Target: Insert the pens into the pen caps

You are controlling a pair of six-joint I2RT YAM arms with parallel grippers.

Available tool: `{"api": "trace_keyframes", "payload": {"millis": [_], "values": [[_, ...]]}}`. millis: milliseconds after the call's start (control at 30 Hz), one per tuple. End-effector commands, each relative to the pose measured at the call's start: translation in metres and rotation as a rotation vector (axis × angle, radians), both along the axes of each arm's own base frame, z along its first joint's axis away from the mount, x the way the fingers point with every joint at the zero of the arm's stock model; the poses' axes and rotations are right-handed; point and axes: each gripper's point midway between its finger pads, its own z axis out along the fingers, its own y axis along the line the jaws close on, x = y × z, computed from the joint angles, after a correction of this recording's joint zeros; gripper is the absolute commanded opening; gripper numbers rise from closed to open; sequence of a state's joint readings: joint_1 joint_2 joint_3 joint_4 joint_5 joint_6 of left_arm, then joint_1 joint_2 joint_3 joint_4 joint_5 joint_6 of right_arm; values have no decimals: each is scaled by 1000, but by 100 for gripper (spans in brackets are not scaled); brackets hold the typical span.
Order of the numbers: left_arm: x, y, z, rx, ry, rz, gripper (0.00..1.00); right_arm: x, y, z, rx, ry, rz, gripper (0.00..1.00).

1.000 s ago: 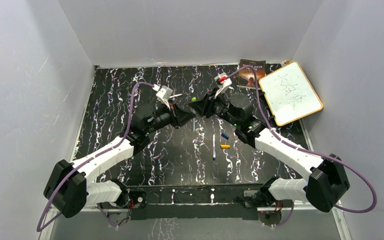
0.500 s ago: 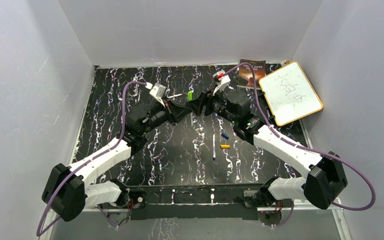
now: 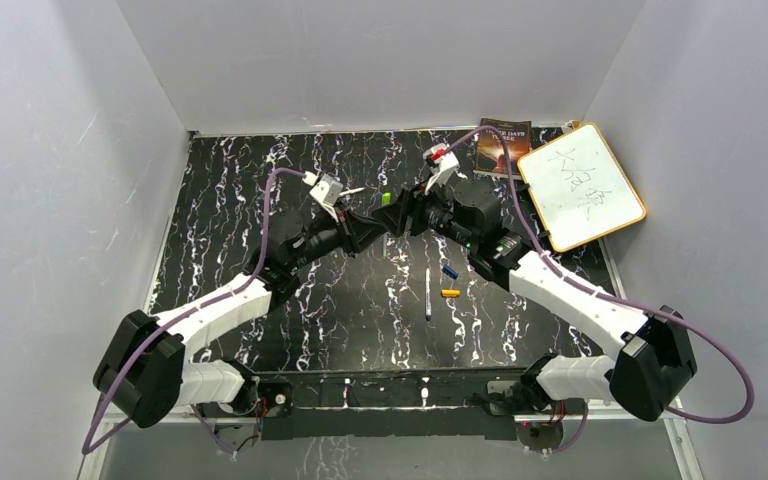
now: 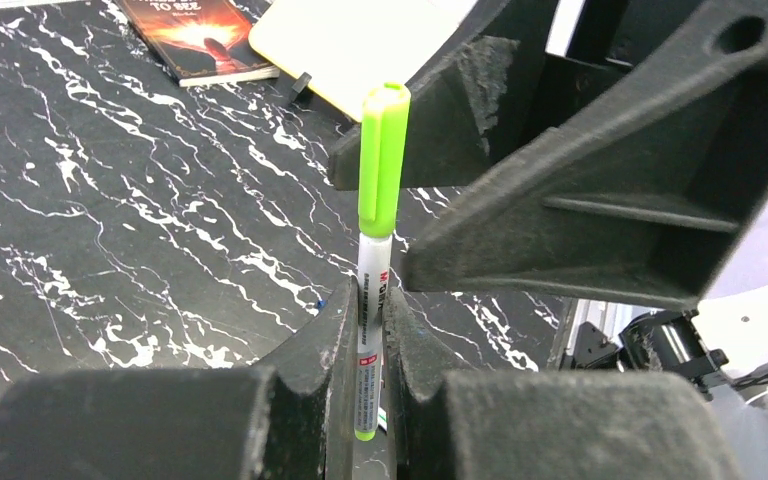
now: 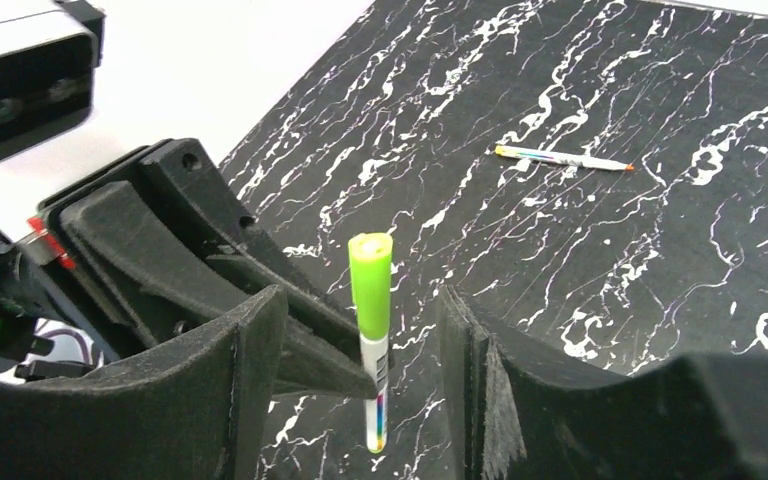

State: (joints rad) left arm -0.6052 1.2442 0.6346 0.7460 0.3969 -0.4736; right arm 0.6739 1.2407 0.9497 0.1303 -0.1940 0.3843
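Left gripper is pressed shut on the green pen. The white barrel is pinched between both fingers, and the lower green end is seen sticking out below them in the left wrist view. The pen is held off the table, at mid-width toward the back, between the two arms.

The whitish pen is laid flat on the table, just behind the left wrist, apart from both grippers.

The green cap is seated on the upper end of the green pen, in line with the barrel. Whether it is pushed fully home cannot be told.

Right gripper is spread wide. The cap is straddled by its fingers, with a gap seen on each side in the right wrist view; nothing is gripped. The two grippers are met nose to nose.

Right of and nearer than the grippers, the blue-ended pen is laid flat, pointing roughly front to back. Just right of it the blue cap and the orange cap are laid on the table, blue behind orange. Both are uncapped from any pen, near each other but not touching.

At the back right corner a book is placed. A whiteboard with an orange frame is set beside it, tilted, with scribbles on it.
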Motion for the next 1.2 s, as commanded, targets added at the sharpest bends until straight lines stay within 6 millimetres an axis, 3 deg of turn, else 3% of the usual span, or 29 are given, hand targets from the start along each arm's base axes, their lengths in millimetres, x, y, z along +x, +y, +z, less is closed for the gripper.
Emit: {"api": "trace_keyframes", "payload": {"millis": [0,267,567,733,900,1000,1100,1167], "values": [[-9,-3,18,12,-157,-48,0,6,6,38,35,-96,13,51],[-16,-4,23,18,-198,-78,0,9,11,36,24,-92,29,40],[-15,-3,29,-16,-199,-61,0,8,9,26,-5,-75,27,0],[-9,-4,26,2,-178,-47,2,9,6,26,-4,-88,13,0],[-8,-3,19,5,-137,-33,29,17,0,29,-7,-131,-38,0],[-12,3,17,17,-122,-22,51,24,-8,26,-6,-173,-97,0],[-15,14,14,21,-117,28,64,34,-14,20,-20,-216,-148,0],[-17,23,15,23,-121,61,66,39,-16,13,-33,-254,-168,0]]}}
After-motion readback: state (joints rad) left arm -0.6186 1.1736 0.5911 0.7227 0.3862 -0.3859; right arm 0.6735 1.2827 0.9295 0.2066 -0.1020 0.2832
